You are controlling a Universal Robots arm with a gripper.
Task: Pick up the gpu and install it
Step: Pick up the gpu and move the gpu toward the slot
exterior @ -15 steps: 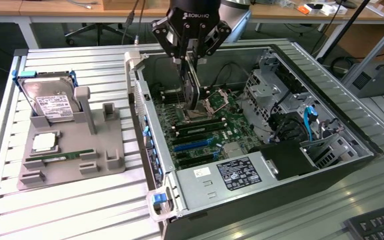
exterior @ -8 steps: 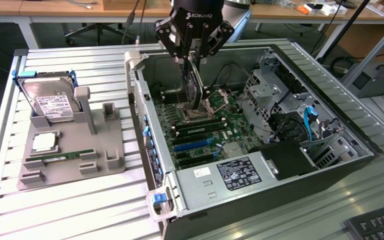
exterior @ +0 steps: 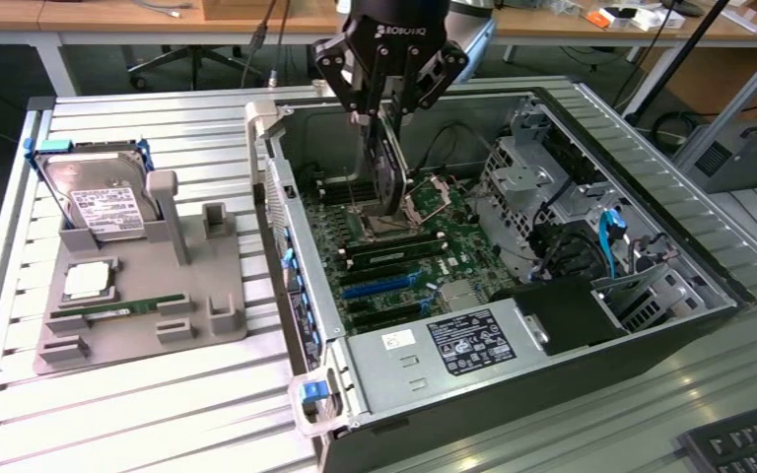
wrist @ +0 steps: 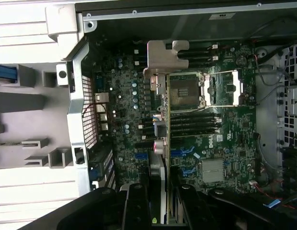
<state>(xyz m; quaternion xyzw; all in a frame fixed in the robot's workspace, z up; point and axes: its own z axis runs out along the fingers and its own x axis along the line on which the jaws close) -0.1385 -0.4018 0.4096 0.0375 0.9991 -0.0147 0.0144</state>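
Over the open computer case (exterior: 550, 404), the hand (exterior: 386, 110) grips the gpu (exterior: 385, 175) hanging upright beneath it.

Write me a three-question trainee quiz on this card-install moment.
1. True or false: the gripper holds the graphics card over the open computer case.
2. What stands in the grey holder? A hard drive; B fan; C keyboard.
3. Short answer: where does the memory stick lie?
Key: 1 true; 2 A; 3 in the grey holder, outside the case.
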